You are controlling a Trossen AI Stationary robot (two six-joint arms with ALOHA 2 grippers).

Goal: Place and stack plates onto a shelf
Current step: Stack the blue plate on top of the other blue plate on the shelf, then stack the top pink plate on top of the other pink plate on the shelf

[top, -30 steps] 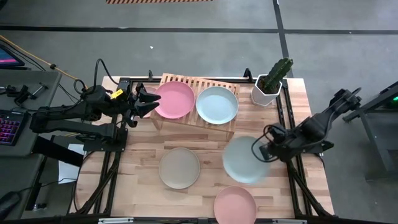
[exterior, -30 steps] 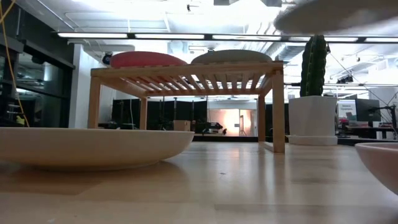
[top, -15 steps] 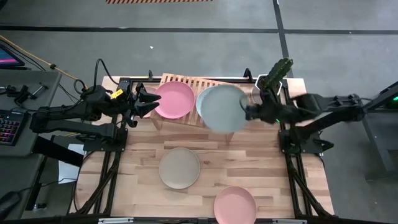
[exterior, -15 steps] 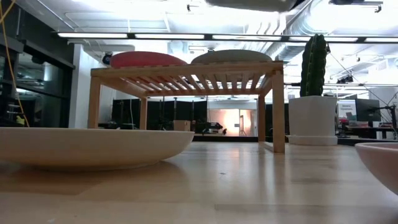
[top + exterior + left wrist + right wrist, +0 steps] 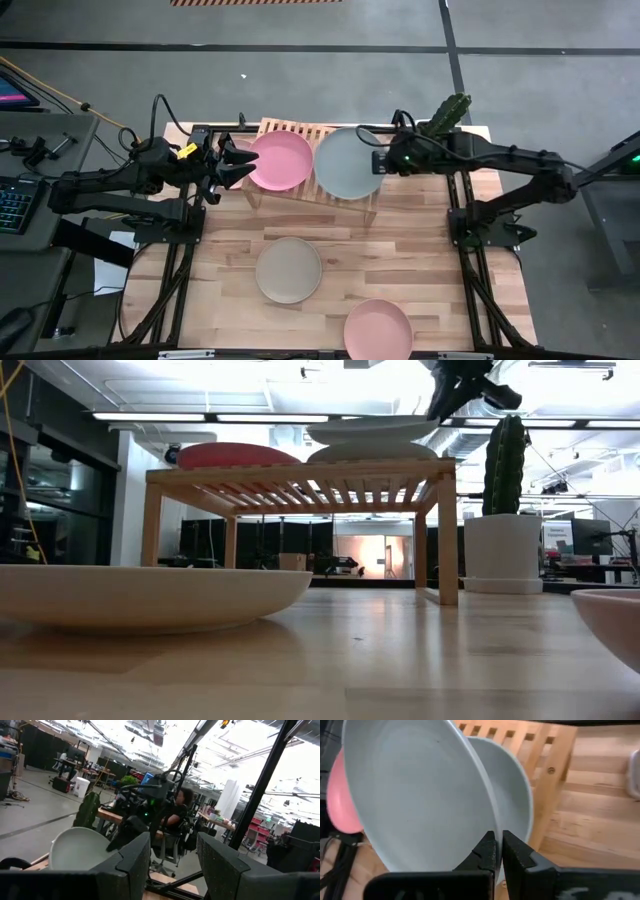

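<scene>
I see the table [image 5: 330, 235] with the shelf [image 5: 300, 133] at its far side; my right gripper [image 5: 384, 160] pinches the rim of a mint plate [image 5: 348, 163], which hangs just above a second mint plate [image 5: 512, 800] lying on the shelf's right half; a pink plate [image 5: 281, 159] lies beside them on the shelf, right in front of my left gripper [image 5: 240, 161], whose jaws are spread; a beige plate [image 5: 289, 270] and another pink plate [image 5: 378, 328] lie on the table, well clear of both grippers.

One camera looks straight down, one level across the table; both share the shelf [image 5: 315, 165].
</scene>
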